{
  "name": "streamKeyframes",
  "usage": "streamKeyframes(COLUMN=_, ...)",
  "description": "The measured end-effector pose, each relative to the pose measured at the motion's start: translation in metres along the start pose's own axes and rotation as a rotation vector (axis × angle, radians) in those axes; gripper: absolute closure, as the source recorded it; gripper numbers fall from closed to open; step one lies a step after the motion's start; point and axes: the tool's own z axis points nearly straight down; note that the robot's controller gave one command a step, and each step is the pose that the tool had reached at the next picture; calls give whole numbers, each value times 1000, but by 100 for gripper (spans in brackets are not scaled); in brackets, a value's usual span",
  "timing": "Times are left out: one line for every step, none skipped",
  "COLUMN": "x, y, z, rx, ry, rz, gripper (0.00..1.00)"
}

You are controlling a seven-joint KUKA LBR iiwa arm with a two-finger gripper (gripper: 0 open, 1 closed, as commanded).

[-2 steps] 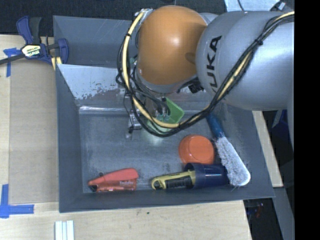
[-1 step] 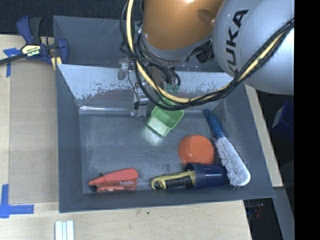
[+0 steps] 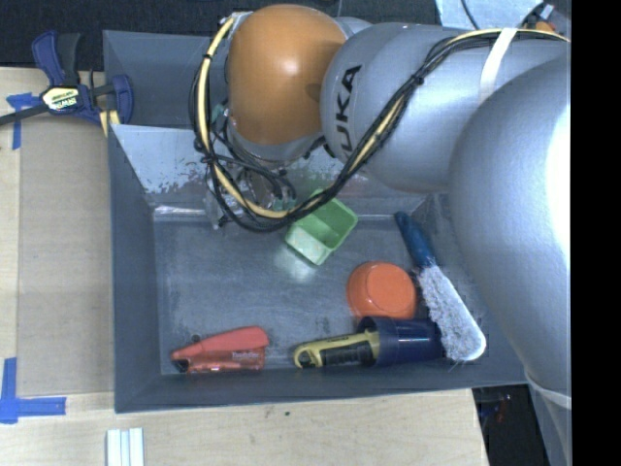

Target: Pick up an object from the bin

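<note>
Green cup [image 3: 322, 229], small, square-ish, lies tilted on the bin [image 3: 131, 260] floor, toward the back wall, approx. mid-width, open side facing up and to the view's right. It's the thing closest to my gripper [image 3: 257, 197], which sits just to its left under my orange cover [image 3: 277, 71]. The cover and the yellow/black cables [image 3: 206, 85] looped round it hide the tip, so I can't tell how wide my gripper stands, nor whether it touches the cup or has hold of it.

Further out, toward the front right: orange round disc [image 3: 381, 290], apart from the cup. Just right of it, touching or nearly so, a brush [image 3: 437, 284] w/ blue handle and white bristles, handle pointing to the back wall, bristles to the front corner. Along the front wall, a dark blue and yellow tool [image 3: 374, 346] lies on its side, its blue end against the brush's bristles and just below the disc. Left of that, w/ a small gap, a red tool [image 3: 223, 349], also flat along the front wall. Left half of the floor is bare metal behind the red tool.
</note>
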Motion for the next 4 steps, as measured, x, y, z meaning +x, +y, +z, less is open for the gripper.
streamKeyframes(x=-1, y=0, z=-5, rx=-1, ry=-8, rz=1, gripper=100)
streamKeyframes(x=-1, y=0, z=9, rx=0, ry=-16, rz=-23, gripper=100)
streamKeyframes(x=0, y=19, z=-85, rx=0, ry=-28, rz=-170, gripper=100)
streamKeyframes(x=0, y=21, z=-50, rx=-1, ry=-29, rz=-164, gripper=100)
